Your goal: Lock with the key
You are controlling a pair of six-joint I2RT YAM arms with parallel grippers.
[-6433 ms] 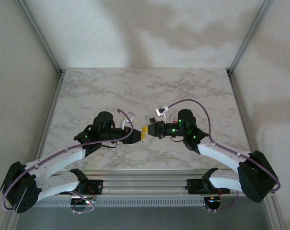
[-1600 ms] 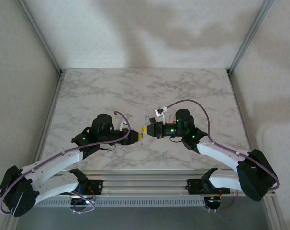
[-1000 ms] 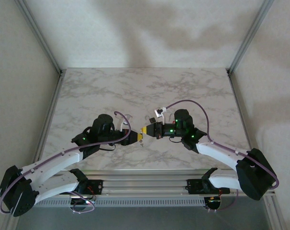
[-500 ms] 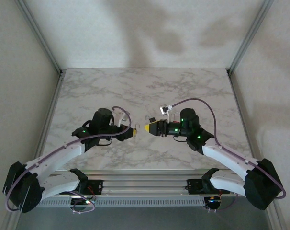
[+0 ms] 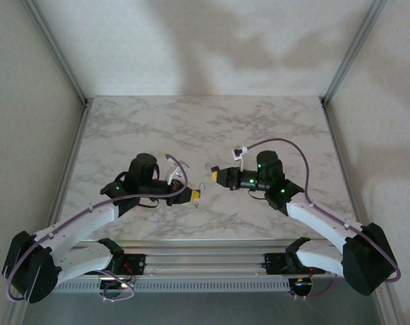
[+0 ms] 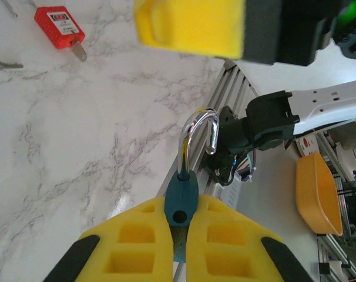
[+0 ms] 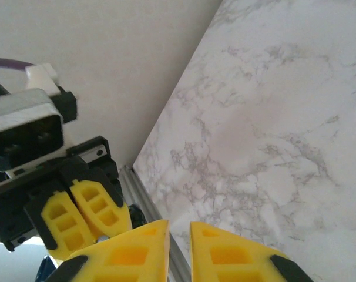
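Holding entry: blue padlock (image 6: 181, 202), body clenched between the left jaws, silver shackle (image 6: 199, 134) free at one end, hanging over the desk, about mid-length. Right jaws: almost together, nothing seen between them; not fully clenched. They face the padlock, apart from it. Loose on the desk, farther in: red block with a silver blade (image 6: 60, 26), probably the key; a plain key (image 6: 0, 65) near it. Hazards, judged: padlock twisting in the soft pads when the shackle is pushed home; a slip here dropping it onto the desk; flat keys resisting a pinch.
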